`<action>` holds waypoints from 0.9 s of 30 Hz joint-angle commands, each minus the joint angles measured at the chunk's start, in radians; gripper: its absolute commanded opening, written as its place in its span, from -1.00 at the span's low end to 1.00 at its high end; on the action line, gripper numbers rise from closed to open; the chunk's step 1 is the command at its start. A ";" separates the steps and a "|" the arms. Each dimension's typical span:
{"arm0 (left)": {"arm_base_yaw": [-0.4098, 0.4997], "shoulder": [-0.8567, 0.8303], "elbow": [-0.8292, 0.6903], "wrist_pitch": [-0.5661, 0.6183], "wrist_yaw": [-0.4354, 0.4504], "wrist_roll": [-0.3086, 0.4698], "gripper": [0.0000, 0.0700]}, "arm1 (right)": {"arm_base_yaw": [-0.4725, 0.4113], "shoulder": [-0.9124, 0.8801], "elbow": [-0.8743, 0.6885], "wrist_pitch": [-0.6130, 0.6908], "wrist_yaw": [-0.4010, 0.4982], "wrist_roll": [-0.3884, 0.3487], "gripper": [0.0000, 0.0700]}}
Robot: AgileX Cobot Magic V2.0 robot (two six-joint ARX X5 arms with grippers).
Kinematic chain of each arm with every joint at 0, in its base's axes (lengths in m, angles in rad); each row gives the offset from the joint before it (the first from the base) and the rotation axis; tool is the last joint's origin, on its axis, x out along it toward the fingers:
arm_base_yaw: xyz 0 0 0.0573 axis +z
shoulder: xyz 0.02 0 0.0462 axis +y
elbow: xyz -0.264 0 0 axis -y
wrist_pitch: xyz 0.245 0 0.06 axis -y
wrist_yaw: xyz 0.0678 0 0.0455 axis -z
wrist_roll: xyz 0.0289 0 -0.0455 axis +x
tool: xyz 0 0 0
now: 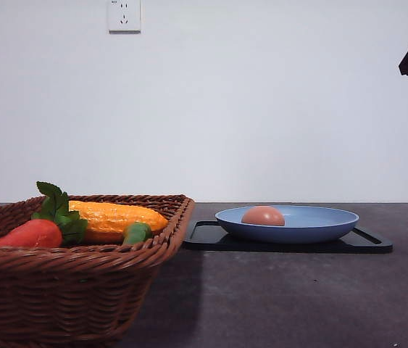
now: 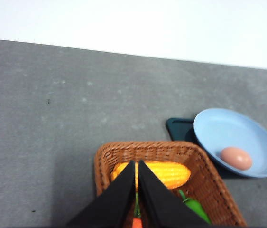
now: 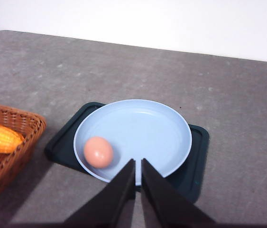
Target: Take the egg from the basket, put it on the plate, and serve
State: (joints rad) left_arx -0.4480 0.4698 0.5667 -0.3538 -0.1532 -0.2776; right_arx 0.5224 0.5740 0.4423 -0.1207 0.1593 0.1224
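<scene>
While my right pincer (image 3: 137,164) hangs above the near rim of the plate (image 3: 157,128) with its two dark fingers drawn almost together and nothing between them, I see the egg (image 3: 98,152) lying in the plate toward the basket side, apart from the fingertips. It is a small smooth oval, pinkish-brown, matte with a soft highlight, resting on its side against the rising inner wall. My left pincer (image 2: 136,165) is likewise narrowed to a thin slit and holds nothing; it hovers over the basket (image 2: 204,180), above the corn (image 2: 169,173), with a bit of carrot (image 2: 137,223) and a green vegetable (image 2: 195,206) showing beside the fingers. From the front I see the egg's top poking over the light-blue rim, the plate sitting on a flat black tray (image 1: 367,243), and the brown wicker basket just beside the tray's left end, holding the carrot with green leaves, the bumpy yellow corn and the green piece. Everything stands on a dark grey, faintly speckled tabletop (image 1: 298,297). Behind it rises a plain white wall (image 1: 261,109) with a white socket (image 1: 124,14) high up.
</scene>
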 commanded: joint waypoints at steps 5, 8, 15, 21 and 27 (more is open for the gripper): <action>-0.004 0.012 0.009 0.010 0.003 -0.022 -1.00 | 0.005 0.004 0.008 0.016 0.002 0.025 -1.00; -0.004 0.014 0.009 0.010 0.003 -0.022 -1.00 | 0.005 0.004 0.008 0.016 0.002 0.025 -1.00; -0.004 0.014 0.009 0.010 0.003 -0.022 -1.00 | 0.005 0.004 0.008 0.016 0.002 0.025 -1.00; 0.018 -0.062 0.006 -0.040 -0.044 0.098 -1.00 | 0.005 0.004 0.008 0.016 0.002 0.025 -1.00; 0.169 -0.230 -0.113 0.028 -0.057 0.132 -1.00 | 0.005 0.004 0.008 0.016 0.002 0.025 -1.00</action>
State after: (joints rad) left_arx -0.2937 0.2437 0.4799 -0.3267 -0.2070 -0.1703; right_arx 0.5224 0.5743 0.4423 -0.1154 0.1600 0.1364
